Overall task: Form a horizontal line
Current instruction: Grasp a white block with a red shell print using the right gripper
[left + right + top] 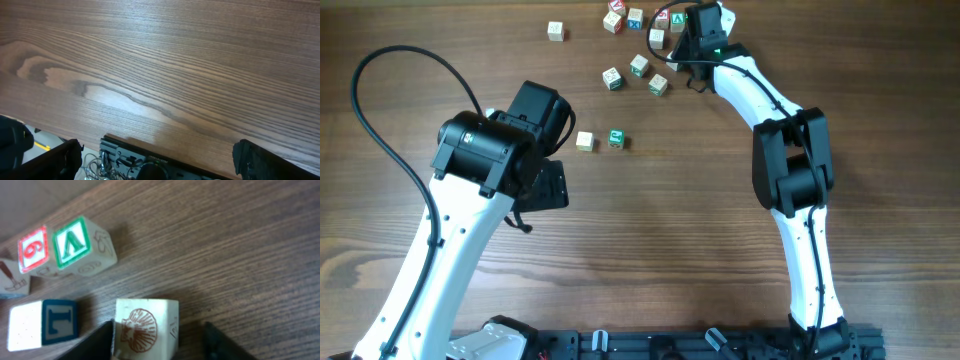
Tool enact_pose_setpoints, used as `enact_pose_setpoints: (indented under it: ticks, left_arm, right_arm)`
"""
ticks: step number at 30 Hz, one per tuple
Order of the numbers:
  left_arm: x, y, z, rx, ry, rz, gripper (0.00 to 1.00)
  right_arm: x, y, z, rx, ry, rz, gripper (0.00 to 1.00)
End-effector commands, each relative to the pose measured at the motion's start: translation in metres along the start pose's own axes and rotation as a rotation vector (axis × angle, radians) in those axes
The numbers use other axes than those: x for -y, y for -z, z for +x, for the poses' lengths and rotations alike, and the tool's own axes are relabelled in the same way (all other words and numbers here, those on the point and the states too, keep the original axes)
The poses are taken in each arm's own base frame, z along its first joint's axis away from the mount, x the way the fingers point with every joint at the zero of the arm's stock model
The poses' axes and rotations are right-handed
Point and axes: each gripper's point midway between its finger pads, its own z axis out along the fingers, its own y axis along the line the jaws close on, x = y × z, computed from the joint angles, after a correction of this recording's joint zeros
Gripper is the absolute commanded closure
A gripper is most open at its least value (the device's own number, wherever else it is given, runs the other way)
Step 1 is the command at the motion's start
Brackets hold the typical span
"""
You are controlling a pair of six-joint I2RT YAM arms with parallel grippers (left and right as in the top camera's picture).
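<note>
Brown wood-grain table (650, 250); loose pale letter cubes (638, 65) crowd its far edge. The horizontal line (616, 138) is two separated cubes mid-table. Left gripper (157, 157) released wide; right gripper (161, 340) spread around a shell-marked cube (145, 325), not clenched.

pale cube (146, 325) with reddish-brown shell print

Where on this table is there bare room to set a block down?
Bare wood: the stretch between the white left arm and white right arm, below the two pale wooden cubes. Crowded: the far edge, where scattered letter cubes cluster by the right gripper.
</note>
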Motion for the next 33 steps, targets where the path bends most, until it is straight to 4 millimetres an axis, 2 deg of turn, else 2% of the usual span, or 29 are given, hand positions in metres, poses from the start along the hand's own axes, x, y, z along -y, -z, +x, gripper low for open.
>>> enact_pose_setpoints:
  ticks: [1, 6, 8, 10, 13, 14, 15, 16, 17, 18, 20, 27, 33]
  left_arm:
    - [0.0, 0.0, 0.001, -0.003, 0.026, 0.005, 0.0]
    - [0.0, 0.0, 0.001, -0.003, 0.026, 0.005, 0.0]
    - [0.0, 0.0, 0.001, -0.003, 0.026, 0.005, 0.0]
    - [0.0, 0.0, 0.001, -0.003, 0.026, 0.005, 0.0]
    - [0.0, 0.0, 0.001, -0.003, 0.026, 0.005, 0.0]
    - [0.0, 0.0, 0.001, -0.003, 0.026, 0.005, 0.0]
    - [0.0, 0.0, 0.001, -0.003, 0.026, 0.005, 0.0]
    - [0.0, 0.0, 0.001, -0.003, 0.026, 0.005, 0.0]
    - [0.0, 0.0, 0.001, -0.003, 0.026, 0.005, 0.0]
    - [0.0, 0.0, 0.001, -0.003, 0.026, 0.005, 0.0]
    - [0.0, 0.0, 0.001, -0.003, 0.026, 0.005, 0.0]
    - [0.0, 0.0, 0.001, -0.003, 0.026, 0.005, 0.0]
    - [0.0, 0.0, 0.001, -0.003, 0.026, 0.005, 0.0]
  right_arm:
    - [-0.006, 0.002, -0.012, 0.026, 0.073, -0.012, 0.57]
    - [-0.025, 0.039, -0.053, 0.107, 0.125, -0.059, 0.64]
    - [-0.032, 0.06, -0.067, 0.131, 0.15, -0.073, 0.65]
    - [-0.036, 0.086, -0.078, 0.132, 0.149, -0.078, 0.69]
    - [-0.037, 0.124, -0.084, 0.108, 0.156, -0.069, 0.79]
    - [-0.036, 0.135, -0.087, 0.105, 0.155, -0.064, 0.8]
    - [-0.037, 0.145, -0.09, 0.109, 0.156, -0.066, 0.75]
    - [-0.038, 0.152, -0.096, 0.123, 0.158, -0.071, 0.48]
    - [-0.039, 0.155, -0.101, 0.141, 0.158, -0.076, 0.39]
    - [-0.039, 0.155, -0.105, 0.155, 0.151, -0.08, 0.37]
    - [-0.037, 0.14, -0.099, 0.145, 0.138, -0.075, 0.35]
    - [-0.022, 0.056, -0.051, 0.066, 0.116, -0.04, 0.32]
    - [-0.018, 0.021, -0.028, 0.04, 0.051, -0.046, 0.27]
